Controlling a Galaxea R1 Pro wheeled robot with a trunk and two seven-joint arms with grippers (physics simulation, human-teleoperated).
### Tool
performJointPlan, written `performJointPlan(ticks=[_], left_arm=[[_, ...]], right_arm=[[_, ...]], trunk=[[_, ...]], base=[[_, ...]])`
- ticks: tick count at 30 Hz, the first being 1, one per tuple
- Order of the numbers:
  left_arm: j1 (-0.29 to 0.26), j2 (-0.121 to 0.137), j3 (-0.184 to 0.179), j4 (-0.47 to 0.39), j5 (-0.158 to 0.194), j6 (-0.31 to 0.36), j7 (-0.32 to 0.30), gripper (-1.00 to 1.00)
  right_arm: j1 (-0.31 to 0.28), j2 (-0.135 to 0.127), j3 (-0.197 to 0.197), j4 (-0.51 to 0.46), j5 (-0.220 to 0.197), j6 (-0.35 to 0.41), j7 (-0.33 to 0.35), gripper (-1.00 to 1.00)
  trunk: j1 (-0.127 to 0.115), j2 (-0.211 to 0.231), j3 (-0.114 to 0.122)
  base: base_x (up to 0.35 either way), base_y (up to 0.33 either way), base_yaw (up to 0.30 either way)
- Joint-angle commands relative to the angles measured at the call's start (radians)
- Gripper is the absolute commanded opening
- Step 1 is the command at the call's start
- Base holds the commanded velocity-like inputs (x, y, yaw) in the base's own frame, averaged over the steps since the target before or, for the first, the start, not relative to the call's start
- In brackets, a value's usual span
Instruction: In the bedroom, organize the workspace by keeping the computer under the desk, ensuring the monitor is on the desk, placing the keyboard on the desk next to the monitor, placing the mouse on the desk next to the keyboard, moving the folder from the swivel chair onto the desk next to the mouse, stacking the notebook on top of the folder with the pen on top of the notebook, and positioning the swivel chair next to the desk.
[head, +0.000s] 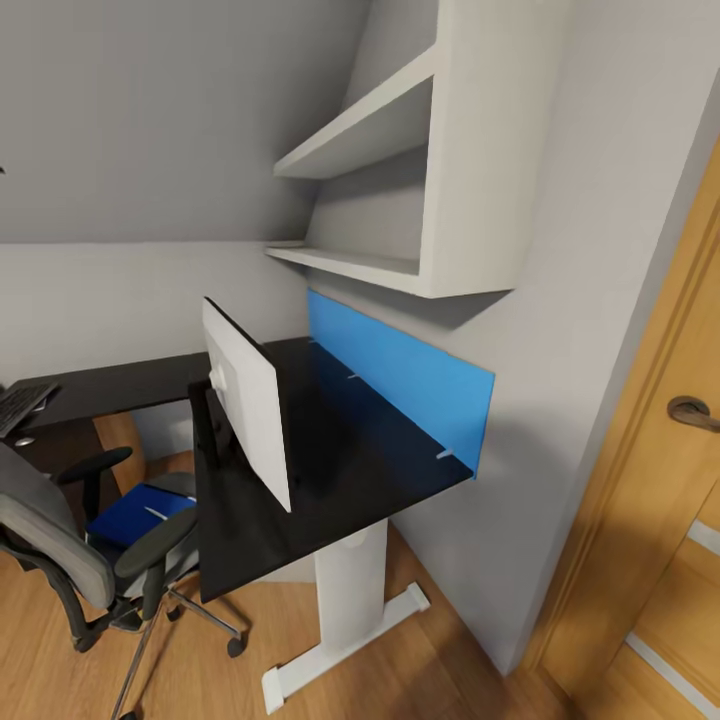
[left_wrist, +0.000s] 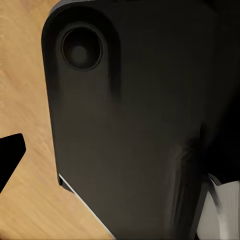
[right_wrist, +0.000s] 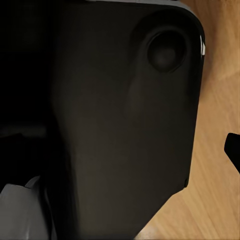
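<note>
Folder (head: 128, 512) on chair (head: 70, 550) seat beside desk (head: 340, 450), monitor (head: 250, 400) on desk; gripper states can't be told.

Monitor (head: 247, 400) on desk (head: 350, 450) — folder (head: 125, 515) on swivel chair (head: 75, 555), left.

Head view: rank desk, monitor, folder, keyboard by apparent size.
1. desk
2. monitor
3. folder, partly hidden by the chair's armrest
4. keyboard, cut off by the frame edge and farther away, so its rank against the folder is unsure.
</note>
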Motion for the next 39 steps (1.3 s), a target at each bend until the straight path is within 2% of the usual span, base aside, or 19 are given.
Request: performJointPlan(ticks=[1, 5, 6, 9, 18, 25, 39], left_arm=[[0.000, 0.000, 0.001, -0.001, 0.000, 0.001, 0.000, 1.00], [0.000, 0.001, 0.001, -0.001, 0.000, 0.001, -0.001, 1.00], [0.000, 0.001, 0.001, -0.001, 0.000, 0.001, -0.001, 1.00], [0.000, 0.001, 0.001, -0.001, 0.000, 0.001, -0.001, 1.00], [0.000, 0.003, 0.001, -0.002, 0.000, 0.000, 0.000, 1.00], [0.000, 0.002, 0.001, -0.002, 0.000, -0.001, 0.000, 1.00], [0.000, 0.010, 0.001, -0.002, 0.000, -0.029, 0.000, 1.00]], right_arm=[[0.000, 0.000, 0.000, -0.001, -0.001, -0.001, 0.000, 1.00], [0.000, -0.001, -0.002, -0.002, -0.001, -0.024, 0.000, 1.00], [0.000, -0.001, -0.002, -0.001, -0.001, -0.069, 0.000, 1.00], [0.000, -0.001, -0.002, -0.001, -0.001, -0.099, -0.001, 1.00], [0.000, 0.000, -0.002, -0.001, -0.001, -0.114, -0.002, 1.00], [0.000, 0.000, -0.002, -0.001, 0.000, -0.117, -0.003, 1.00], [0.000, 0.000, -0.002, -0.003, -0.001, -0.127, -0.003, 1.00]], trunk=[[-0.004, 0.007, 0.002], [-0.019, 0.035, 0.015], [-0.023, 0.042, 0.018], [-0.035, 0.063, 0.027], [-0.069, 0.126, 0.055], [-0.069, 0.126, 0.055], [-0.069, 0.126, 0.054]], base=[[0.000, 0.000, 0.000], [0.000, 0.000, 0.000], [0.000, 0.000, 0.000], [0.000, 0.000, 0.000], [0.000, 0.000, 0.000], [0.000, 0.000, 0.084], [0.000, 0.000, 0.234]])
